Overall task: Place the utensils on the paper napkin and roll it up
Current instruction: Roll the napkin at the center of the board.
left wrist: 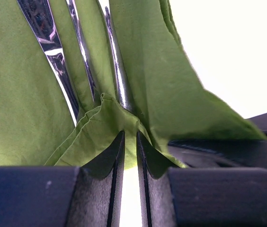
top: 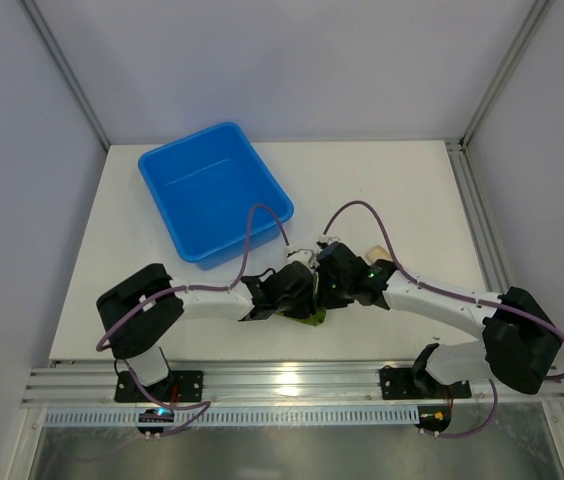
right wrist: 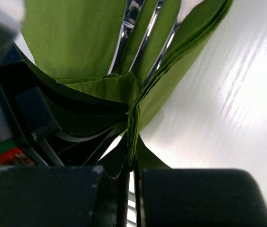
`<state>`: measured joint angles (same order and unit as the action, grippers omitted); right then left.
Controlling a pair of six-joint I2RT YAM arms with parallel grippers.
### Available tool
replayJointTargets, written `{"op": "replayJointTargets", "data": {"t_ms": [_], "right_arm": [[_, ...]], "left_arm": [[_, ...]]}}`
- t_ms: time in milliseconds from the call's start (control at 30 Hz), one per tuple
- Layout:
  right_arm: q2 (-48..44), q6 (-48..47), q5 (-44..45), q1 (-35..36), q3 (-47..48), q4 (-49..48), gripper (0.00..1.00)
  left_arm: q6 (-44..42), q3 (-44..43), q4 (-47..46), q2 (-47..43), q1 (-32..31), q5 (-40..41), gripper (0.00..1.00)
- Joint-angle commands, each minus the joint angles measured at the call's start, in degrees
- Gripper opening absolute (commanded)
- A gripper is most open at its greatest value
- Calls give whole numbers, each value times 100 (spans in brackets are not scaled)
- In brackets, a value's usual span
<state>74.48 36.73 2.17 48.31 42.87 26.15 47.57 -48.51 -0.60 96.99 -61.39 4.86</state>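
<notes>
While nipping a napkin (left wrist: 20,94) fold in the nearly closed left gripper (left wrist: 129,136), clamps its layered edge in the tightly closed right gripper (right wrist: 132,163), three utensils (left wrist: 117,71) lying among the green folds at the table (right wrist: 228,94) front.

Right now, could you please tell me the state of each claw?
Left claw: closed, pinching the green napkin.
Right claw: closed on the same napkin's edge.

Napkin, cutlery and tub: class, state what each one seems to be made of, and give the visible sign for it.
The napkin looks like soft paper, matte green: it creases sharply and shows stacked plies at its edge, though thin cloth is possible. The cutlery looks like polished silvery metal: mirror-like reflections. The tub is likely plastic, smooth and slightly glossy blue: rounded moulded corners.
</notes>
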Motion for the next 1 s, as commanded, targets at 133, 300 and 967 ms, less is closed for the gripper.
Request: {"op": "replayJointTargets", "data": {"t_ms": [133,300,967], "right_arm": [[190,-87,-358,29,336,-392,4],[251,-78,-323,29,336,-400,4],[427,-105,-437,29,415,-471,4]], "left_arm": [[6,-88,-212,48,-5,129,16],[86,-53,33,-162,-14,313,16],[209,377,737,-857,-14,814,17]]}}
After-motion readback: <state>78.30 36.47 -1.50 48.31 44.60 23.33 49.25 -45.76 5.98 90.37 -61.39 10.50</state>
